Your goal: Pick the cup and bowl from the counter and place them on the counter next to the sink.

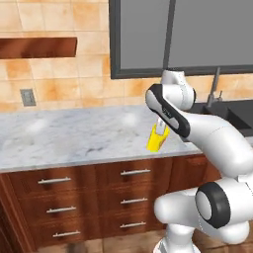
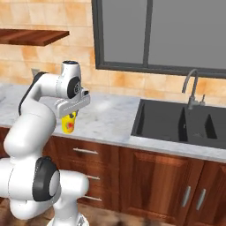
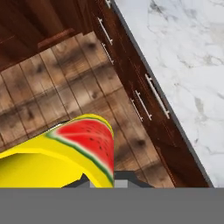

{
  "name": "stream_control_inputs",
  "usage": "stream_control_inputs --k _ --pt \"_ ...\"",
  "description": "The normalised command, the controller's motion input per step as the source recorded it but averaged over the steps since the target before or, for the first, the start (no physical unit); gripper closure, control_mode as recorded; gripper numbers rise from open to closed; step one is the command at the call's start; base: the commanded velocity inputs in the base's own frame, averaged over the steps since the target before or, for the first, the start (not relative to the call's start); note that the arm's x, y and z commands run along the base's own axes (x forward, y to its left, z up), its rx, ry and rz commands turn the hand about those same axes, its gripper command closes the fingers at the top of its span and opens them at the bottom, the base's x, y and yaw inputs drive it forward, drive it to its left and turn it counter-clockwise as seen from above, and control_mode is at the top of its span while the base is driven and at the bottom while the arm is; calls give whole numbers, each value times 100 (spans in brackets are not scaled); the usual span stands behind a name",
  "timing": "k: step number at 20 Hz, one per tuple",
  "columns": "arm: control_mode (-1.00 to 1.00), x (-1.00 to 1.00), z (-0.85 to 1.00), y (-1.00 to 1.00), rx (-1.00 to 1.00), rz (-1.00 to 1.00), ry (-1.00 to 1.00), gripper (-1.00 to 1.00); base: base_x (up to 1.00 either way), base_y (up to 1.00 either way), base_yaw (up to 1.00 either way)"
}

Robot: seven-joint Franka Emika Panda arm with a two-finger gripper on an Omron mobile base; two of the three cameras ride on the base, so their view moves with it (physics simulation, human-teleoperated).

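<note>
One yellow cup [image 1: 158,139], watermelon-printed, hangs clamped in the closed gripper [image 2: 69,115] in front of the marble counter, left of the sink [image 2: 176,121]. Risk: slipping from the pinch, it would drop to the wooden floor [image 3: 52,96].

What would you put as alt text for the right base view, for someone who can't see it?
A white robot arm's gripper holds a small yellow cup with a red mark in front of a white marble counter. To the right lies a dark sink with a gooseneck faucet, under a large window; reddish-brown cabinets run below.
</note>
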Motion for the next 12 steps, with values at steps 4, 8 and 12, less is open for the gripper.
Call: stream_control_inputs --k 4,8,12 --pt "100 0 0 0 0 0 0 100 100 -23 -20" --pt "100 0 0 0 0 0 0 100 64 -22 -13" --pt "100 0 0 0 0 0 0 100 0 0 0"
